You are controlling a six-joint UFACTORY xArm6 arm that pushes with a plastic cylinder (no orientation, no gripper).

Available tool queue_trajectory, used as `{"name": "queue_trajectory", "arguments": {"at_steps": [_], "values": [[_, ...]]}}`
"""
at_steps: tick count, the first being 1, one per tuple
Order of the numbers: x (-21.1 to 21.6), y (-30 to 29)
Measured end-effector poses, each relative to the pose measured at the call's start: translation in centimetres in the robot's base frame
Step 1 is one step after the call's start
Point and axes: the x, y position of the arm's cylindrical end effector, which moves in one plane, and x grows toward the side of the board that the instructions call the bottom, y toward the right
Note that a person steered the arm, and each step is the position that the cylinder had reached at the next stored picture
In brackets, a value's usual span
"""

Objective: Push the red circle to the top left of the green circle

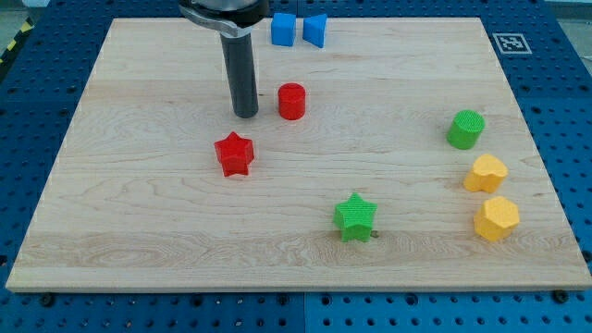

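The red circle (pixel 292 101) is a short red cylinder on the wooden board (pixel 139 213), above the view's middle. The green circle (pixel 466 129) is a green cylinder far to the view's right, slightly lower. My tip (pixel 246 115) is the lower end of a dark rod and rests on the board just left of the red circle, a small gap apart from it. The rod comes down from the view's top.
A red star (pixel 235 154) lies just below my tip. A green star (pixel 355 217) lies at lower middle. Two yellow blocks (pixel 486 173) (pixel 498 218) sit below the green circle. Two blue blocks (pixel 283 29) (pixel 315 30) sit at the top edge.
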Motion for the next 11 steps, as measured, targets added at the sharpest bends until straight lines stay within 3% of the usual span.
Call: {"name": "queue_trajectory", "arguments": {"at_steps": [1, 7, 10, 11], "values": [[-0.2, 0.5], [-3.5, 21.1], [-3.9, 22.0], [-5.9, 19.5]]}}
